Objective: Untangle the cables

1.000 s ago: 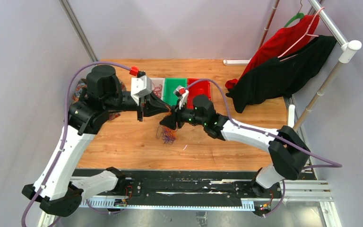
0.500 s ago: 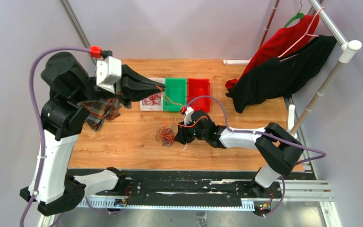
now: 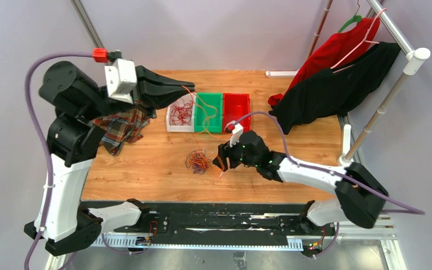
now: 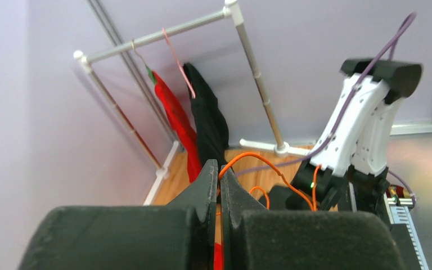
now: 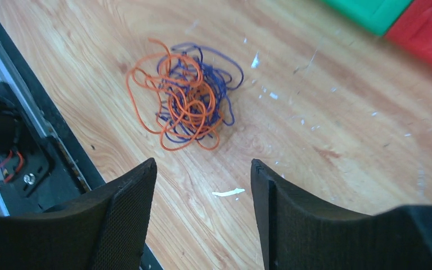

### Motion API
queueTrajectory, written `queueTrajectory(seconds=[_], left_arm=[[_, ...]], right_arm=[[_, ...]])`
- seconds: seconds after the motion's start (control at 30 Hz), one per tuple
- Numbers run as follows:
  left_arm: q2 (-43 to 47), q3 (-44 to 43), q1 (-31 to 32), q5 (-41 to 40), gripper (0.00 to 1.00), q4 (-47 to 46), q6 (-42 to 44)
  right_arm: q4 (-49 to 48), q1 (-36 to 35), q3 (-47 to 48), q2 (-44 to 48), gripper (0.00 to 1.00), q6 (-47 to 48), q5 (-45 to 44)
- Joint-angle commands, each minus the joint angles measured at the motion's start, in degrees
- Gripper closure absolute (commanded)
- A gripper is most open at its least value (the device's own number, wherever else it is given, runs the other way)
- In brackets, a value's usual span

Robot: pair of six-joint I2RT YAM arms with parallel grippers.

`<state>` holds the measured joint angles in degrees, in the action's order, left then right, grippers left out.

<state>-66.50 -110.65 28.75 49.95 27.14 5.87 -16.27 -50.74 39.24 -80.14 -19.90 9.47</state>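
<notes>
A tangle of orange and dark purple cables (image 3: 198, 161) lies on the wooden table, and shows ahead of the jaws in the right wrist view (image 5: 185, 101). My left gripper (image 3: 190, 90) is raised over the bins and shut on one orange cable (image 3: 203, 115), which hangs down across the green bin (image 3: 216, 97). The left wrist view shows that cable (image 4: 270, 167) pinched between the closed tips of the left gripper (image 4: 219, 171). My right gripper (image 3: 220, 163) is open and empty just right of the tangle; its open jaws (image 5: 202, 169) hover low over bare wood. Red cables (image 3: 181, 114) lie in the white bin (image 3: 169, 127).
A red bin (image 3: 237, 105) stands right of the green one. A plaid cloth (image 3: 121, 126) lies at the left under my left arm. Red and black garments (image 3: 337, 73) hang on a rack at the back right. A white scrap (image 5: 228, 192) lies on the wood.
The right gripper has let go of the orange cable and drawn back to the right, open. The left gripper has risen well up with the cable, which now hangs free over the green bin.
</notes>
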Motion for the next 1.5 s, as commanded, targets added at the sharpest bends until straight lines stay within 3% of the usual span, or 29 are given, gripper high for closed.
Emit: queueTrajectory(seconds=[0.0,0.23,0.43,0.9,1.47], left_arm=[[-0.1,5.5,0.4,-4.4,0.99,-2.3,2.1],[-2.5,14.3,0.4,-10.4,0.99,-4.5,9.6],[-8.0,17.3,0.4,-16.6,0.99,-8.7,14.8],[-18.9,19.0,-1.0,-25.5,0.99,-13.4,24.3],[-27.9,13.9,-5.3,-26.3,1.00,-24.4,13.6]], right_arm=[[4.5,0.8,-1.1,7.7,0.36,0.4,-9.1],[10.6,5.5,-3.3,15.2,0.35,-3.9,-25.0],[15.5,5.7,-3.2,14.6,0.35,-5.0,-32.4],[15.9,5.7,-5.5,15.6,0.39,-5.5,-34.0],[15.9,5.7,-5.7,12.4,0.41,-6.0,-34.6]])
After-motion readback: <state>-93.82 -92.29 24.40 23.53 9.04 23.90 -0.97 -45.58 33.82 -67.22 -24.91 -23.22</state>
